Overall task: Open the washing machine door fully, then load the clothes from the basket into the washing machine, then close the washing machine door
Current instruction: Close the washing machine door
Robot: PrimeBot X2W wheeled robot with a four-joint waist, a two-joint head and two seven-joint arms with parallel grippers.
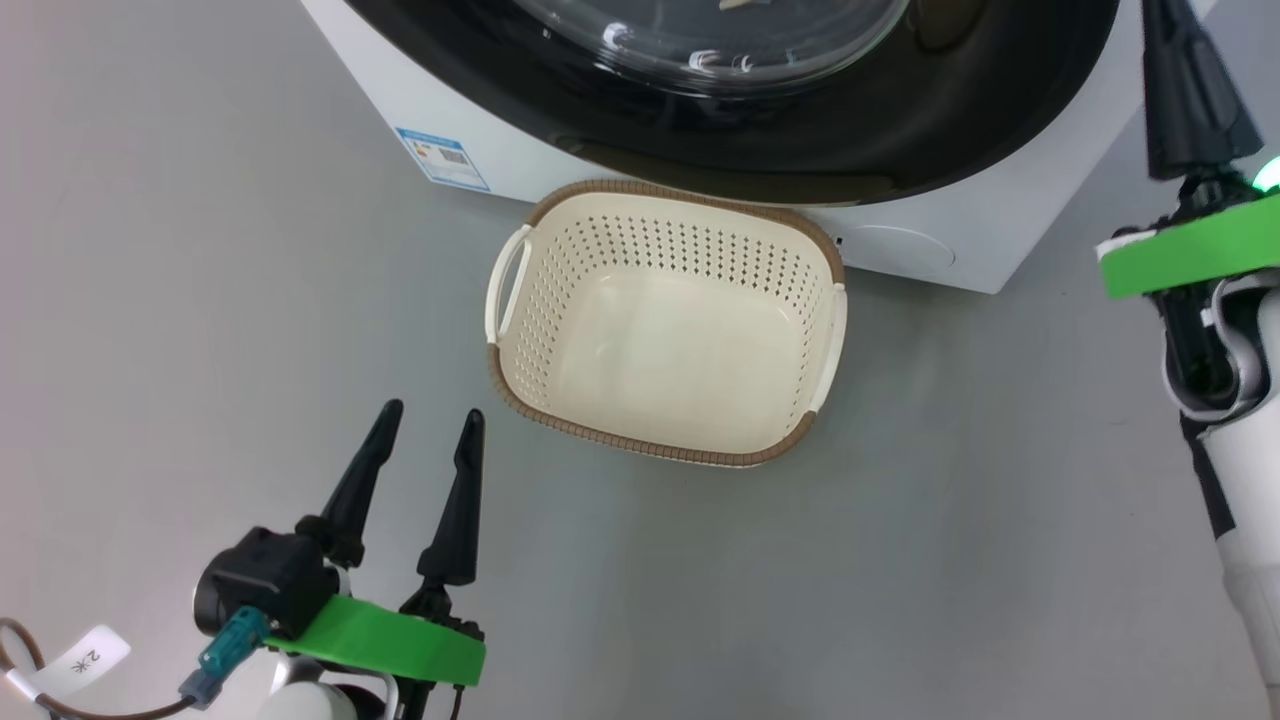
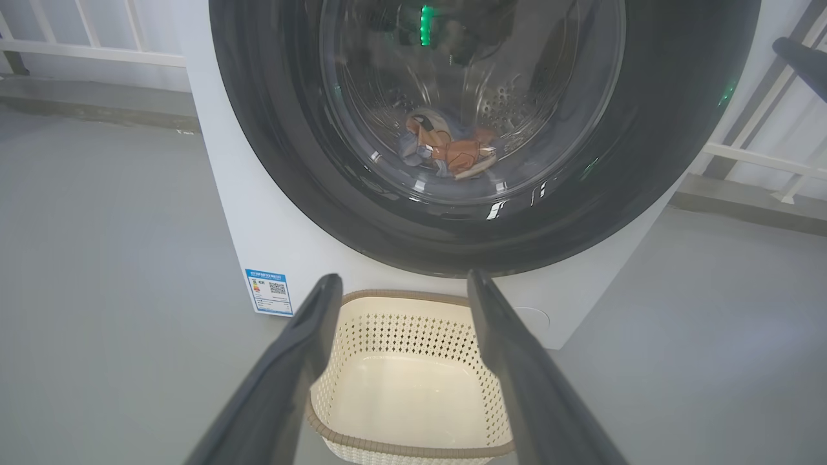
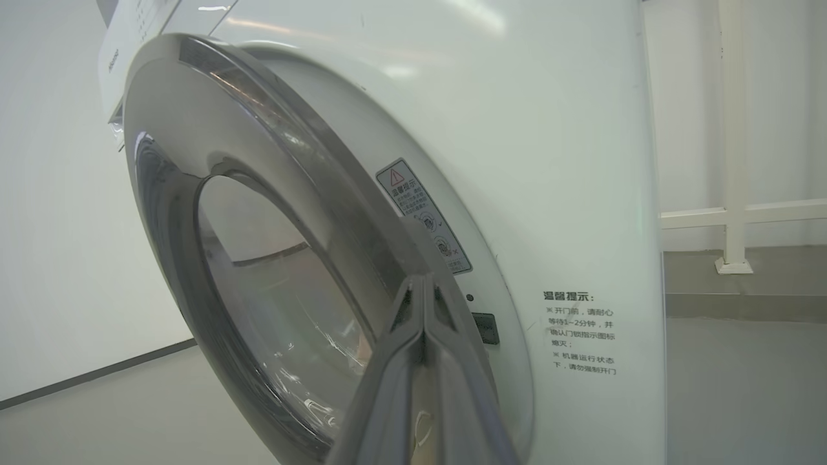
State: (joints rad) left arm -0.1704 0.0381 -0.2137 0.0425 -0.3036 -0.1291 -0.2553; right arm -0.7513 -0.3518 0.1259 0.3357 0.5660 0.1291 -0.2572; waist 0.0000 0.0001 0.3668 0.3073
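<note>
Standing on the grey floor (image 1: pixel 900 550), the washing machine (image 1: pixel 480 120) is recorded as a white front-loader, with a blue label sticker (image 1: pixel 442 158) fixed low on its front at the robot's left.

Item: the washing machine door (image 1: pixel 900 110). The wide glossy black rim and clear domed window are seen swung across the opening. In the right wrist view its edge appears to stand slightly off the white front, beside a triangle-marked warning sticker (image 3: pixel 423 216). Whether it is latched cannot be told.

Item: the clothes (image 2: pixel 452 152). A small heap in orange, cream and pale blue is seen through the glass, lying at the bottom of the perforated steel drum.

Item: the basket (image 1: pixel 700 255). A cream perforated tub with a brown woven-look rim and white side handles is set on the floor just before the machine's base, under the door's lower rim. Nothing is held in it.

Item: left pincer (image 1: pixel 433 412). It is held low, near the basket's left front corner and apart from it. The two dark fingers are spread wide, with nothing gripped.

Item: right pincer (image 3: pixel 423 284). It is raised at the door's right side, with the fingers pressed together and nothing between them. Contact with the door rim cannot be told.

Item: a white railing (image 3: pixel 730 213) is noted behind the machine.
</note>
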